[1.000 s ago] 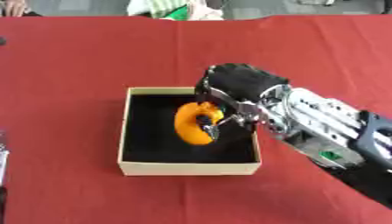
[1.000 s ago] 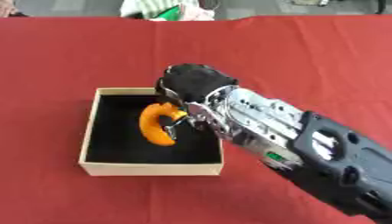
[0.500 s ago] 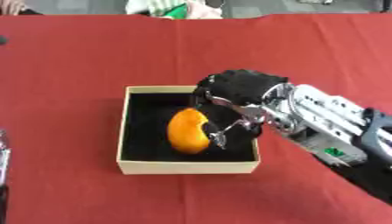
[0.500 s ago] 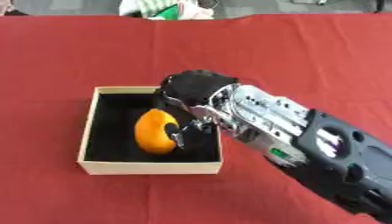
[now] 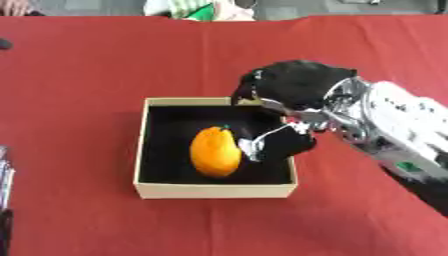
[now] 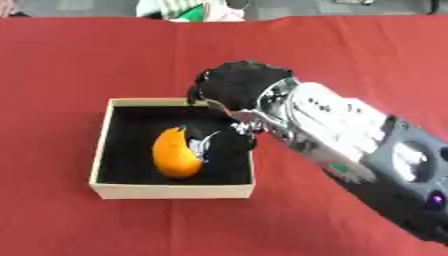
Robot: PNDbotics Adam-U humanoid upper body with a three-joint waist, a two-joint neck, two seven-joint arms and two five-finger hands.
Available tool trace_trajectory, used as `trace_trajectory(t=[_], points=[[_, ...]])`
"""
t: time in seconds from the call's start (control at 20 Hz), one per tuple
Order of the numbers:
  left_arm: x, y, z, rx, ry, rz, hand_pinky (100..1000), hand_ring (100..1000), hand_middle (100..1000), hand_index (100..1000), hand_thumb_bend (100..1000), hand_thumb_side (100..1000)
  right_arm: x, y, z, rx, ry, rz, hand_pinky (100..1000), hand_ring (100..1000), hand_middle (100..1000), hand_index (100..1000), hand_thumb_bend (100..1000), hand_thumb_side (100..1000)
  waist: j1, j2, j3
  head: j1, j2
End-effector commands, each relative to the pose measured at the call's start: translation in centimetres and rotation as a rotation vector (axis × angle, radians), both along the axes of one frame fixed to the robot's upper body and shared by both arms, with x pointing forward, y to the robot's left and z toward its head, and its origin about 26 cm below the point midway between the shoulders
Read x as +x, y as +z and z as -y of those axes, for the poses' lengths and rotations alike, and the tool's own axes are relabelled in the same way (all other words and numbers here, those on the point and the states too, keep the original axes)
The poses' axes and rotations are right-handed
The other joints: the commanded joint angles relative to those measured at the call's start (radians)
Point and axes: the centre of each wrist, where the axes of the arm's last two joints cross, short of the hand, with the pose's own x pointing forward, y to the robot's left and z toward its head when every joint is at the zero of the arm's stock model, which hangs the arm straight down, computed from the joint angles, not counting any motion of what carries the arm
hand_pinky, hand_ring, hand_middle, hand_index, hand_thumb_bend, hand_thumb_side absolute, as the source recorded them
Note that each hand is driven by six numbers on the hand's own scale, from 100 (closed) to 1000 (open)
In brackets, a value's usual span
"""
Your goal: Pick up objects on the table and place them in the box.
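An orange fruit (image 5: 215, 151) lies on the black floor of the tan box (image 5: 213, 190), near the centre. My right hand (image 5: 293, 87) hovers over the box's right rear corner, fingers relaxed and apart, with its thumb (image 5: 278, 142) reaching down inside the box just right of the orange. Nothing is held in it. The hand hides the box's right rear corner. My left hand shows only as a dark edge (image 5: 5, 220) at the lower left, too little to read.
A red cloth (image 5: 87, 70) covers the table all round the box. White and green things (image 5: 197, 9) lie beyond the far edge. A small dark object (image 5: 4, 44) sits at the far left edge.
The orange was in my right hand over the box; it has been let go and now rests on the box floor. The hand has drawn back to the right and opened.
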Motion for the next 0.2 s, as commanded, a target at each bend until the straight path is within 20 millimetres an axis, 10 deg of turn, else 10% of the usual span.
trace_trajectory(t=[0.05,0.2], points=[[-0.3,0.7,-0.2,0.016,0.0,0.026,453,627,664,841,115,694,-1.2,2.5,1.0,0.065,-0.014,0.095,804,853,789,863,100,543,0.004,-0.023,-0.002,0.005,0.007],[-0.3,0.9,-0.2,0.019,0.005,0.031,453,628,666,841,116,692,-1.1,3.8,1.8,0.173,-0.001,0.154,814,849,790,864,100,470,0.008,-0.024,-0.004,0.008,0.007]])
